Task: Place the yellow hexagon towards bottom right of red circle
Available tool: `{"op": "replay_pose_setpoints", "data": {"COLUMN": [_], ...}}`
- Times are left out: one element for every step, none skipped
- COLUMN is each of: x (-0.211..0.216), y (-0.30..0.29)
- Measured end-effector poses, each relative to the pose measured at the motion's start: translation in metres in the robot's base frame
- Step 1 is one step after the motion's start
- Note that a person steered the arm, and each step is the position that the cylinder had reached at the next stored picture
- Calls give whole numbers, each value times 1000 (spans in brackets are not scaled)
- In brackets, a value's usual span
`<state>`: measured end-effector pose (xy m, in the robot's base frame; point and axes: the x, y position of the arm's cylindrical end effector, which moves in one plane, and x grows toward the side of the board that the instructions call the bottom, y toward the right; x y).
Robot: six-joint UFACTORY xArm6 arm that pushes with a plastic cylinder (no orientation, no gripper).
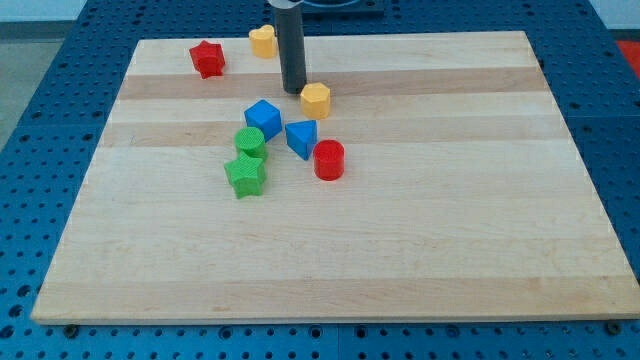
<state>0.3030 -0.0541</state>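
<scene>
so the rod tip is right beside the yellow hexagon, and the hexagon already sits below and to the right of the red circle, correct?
Not quite. My tip is right beside the yellow hexagon, on its left in the view, but the hexagon lies above the red circle, toward the view's top, not below and to its right. The camera view shows this, with the blue triangle lying between them.

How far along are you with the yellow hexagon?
Done: my tip has reached the yellow hexagon, at its upper-left side. In hand: the push. Left: the hexagon sits above the red circle; it must travel to the circle's bottom right.
</scene>
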Motion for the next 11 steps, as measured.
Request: {"op": "replay_pose_setpoints", "data": {"x": [15,33,54,59,45,45,68,82,48,40,57], "y": [6,25,45,65,77,92,105,110,117,144,161]}}
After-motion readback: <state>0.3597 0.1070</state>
